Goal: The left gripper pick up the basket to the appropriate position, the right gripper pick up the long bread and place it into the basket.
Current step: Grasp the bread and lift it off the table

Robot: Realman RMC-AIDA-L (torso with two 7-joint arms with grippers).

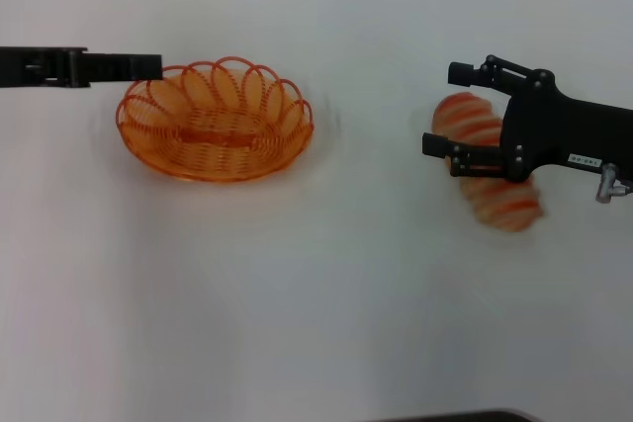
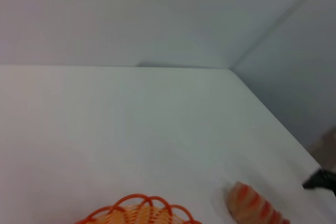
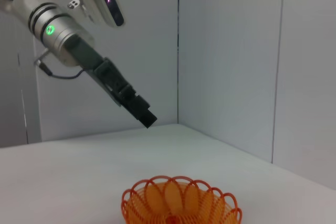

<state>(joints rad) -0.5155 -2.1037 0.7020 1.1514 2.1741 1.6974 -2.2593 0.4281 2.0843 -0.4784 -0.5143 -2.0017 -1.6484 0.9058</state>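
Observation:
The orange wire basket [image 1: 216,121] stands on the white table at centre left; it also shows in the left wrist view [image 2: 139,211] and the right wrist view [image 3: 181,203]. My left gripper [image 1: 158,66] reaches in from the left, its tip by the basket's far left rim. In the right wrist view the left gripper [image 3: 148,119] hangs above and behind the basket, apart from it. The long bread [image 1: 495,180], tan with orange-red stripes, lies at the right and also shows in the left wrist view [image 2: 252,205]. My right gripper [image 1: 443,109] is open over the bread, one finger across it.
The white table [image 1: 326,294] runs wide between the basket and the bread. Grey walls [image 3: 231,51] stand behind the table. A dark edge [image 1: 455,416] shows at the table's front.

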